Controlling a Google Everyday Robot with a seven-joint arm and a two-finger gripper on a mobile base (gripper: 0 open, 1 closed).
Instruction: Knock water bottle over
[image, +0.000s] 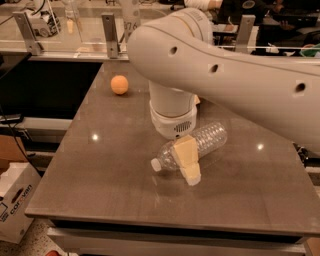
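The water bottle (202, 142) lies on its side on the grey table (115, 180), its white cap (156, 164) pointing to the front left. It is clear and ribbed. My gripper (189, 167) hangs from the big white arm (225, 75) and sits right in front of the bottle's neck end, touching or just overlapping it. Its two tan fingers (184, 150) are spread wide apart with nothing held between them. The fingers hide part of the bottle's middle.
An orange ball (119, 84) rests at the table's back left. A glass barrier with metal posts (110, 35) runs along the far edge. A cardboard box (15, 202) stands on the floor at the left.
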